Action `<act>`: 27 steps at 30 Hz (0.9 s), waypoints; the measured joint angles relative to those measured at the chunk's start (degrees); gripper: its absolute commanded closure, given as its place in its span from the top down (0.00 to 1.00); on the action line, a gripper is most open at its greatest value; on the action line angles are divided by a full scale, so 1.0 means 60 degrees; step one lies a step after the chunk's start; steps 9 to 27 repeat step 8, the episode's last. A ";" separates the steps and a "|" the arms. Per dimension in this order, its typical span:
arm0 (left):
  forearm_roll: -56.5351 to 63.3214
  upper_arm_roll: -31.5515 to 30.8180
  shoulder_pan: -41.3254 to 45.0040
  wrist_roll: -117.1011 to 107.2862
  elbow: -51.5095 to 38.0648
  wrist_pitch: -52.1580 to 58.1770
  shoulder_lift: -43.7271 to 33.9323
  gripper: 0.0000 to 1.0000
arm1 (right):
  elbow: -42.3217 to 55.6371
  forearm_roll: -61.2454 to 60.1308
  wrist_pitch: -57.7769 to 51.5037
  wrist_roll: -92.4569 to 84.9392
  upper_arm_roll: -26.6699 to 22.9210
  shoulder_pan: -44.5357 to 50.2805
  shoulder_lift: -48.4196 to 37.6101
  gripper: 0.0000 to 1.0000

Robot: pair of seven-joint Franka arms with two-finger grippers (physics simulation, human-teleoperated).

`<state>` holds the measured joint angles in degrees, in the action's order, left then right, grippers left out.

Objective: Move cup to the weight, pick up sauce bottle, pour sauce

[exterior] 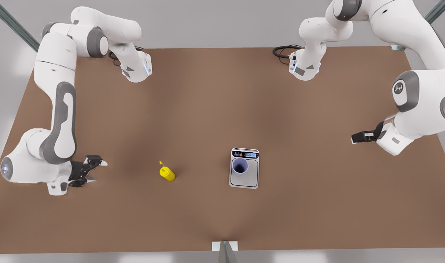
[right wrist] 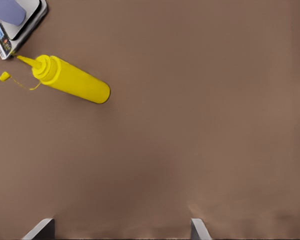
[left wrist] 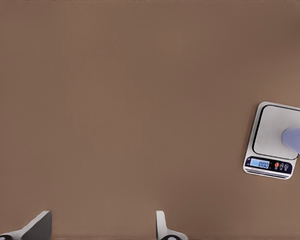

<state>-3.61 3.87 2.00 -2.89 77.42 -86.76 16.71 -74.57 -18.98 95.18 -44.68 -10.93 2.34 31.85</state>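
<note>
The pale lavender cup (exterior: pixel 240 166) stands on the plate of the silver-grey scale, the weight (exterior: pixel 250 179), right of the table's middle in the front view. The yellow sauce bottle (exterior: pixel 167 173) seems to stand upright on the table to the scale's left, its thin nozzle uncapped. My right gripper (exterior: pixel 97 171) hovers open at the front view's left, a short way from the bottle (right wrist: pixel 75 82). My left gripper (exterior: pixel 356 137) waits open at the front view's right, well clear of the scale (left wrist: pixel 272 130) and cup (left wrist: pixel 297 140).
The brown table (exterior: pixel 208 109) is bare around the scale and bottle. Both arm bases (exterior: pixel 136 69) stand at the far edge with black cables. A small bracket (exterior: pixel 224 246) sits at the near edge. The bottle's tiny cap (right wrist: pixel 4 76) hangs by a thin tether.
</note>
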 measured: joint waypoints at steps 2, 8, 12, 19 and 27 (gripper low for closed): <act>0.0000 0.0000 0.0004 -0.0016 0.0002 0.0016 -0.0001 1.00 | -0.0794 0.1834 -0.0029 0.2637 0.0088 0.0413 -0.1742 1.00; 0.0000 0.0000 -0.0010 0.0066 0.0002 -0.0057 0.0058 1.00 | -0.2161 0.2093 -0.0322 0.4751 0.0093 0.0368 -0.3799 1.00; 0.0000 0.0000 -0.0010 0.0066 0.0002 -0.0057 0.0058 1.00 | -0.2161 0.2093 -0.0322 0.4751 0.0093 0.0368 -0.3799 1.00; 0.0000 0.0000 -0.0010 0.0066 0.0002 -0.0057 0.0058 1.00 | -0.2161 0.2093 -0.0322 0.4751 0.0093 0.0368 -0.3799 1.00; 0.0000 0.0000 -0.0010 0.0066 0.0002 -0.0057 0.0058 1.00 | -0.2161 0.2093 -0.0322 0.4751 0.0093 0.0368 -0.3799 1.00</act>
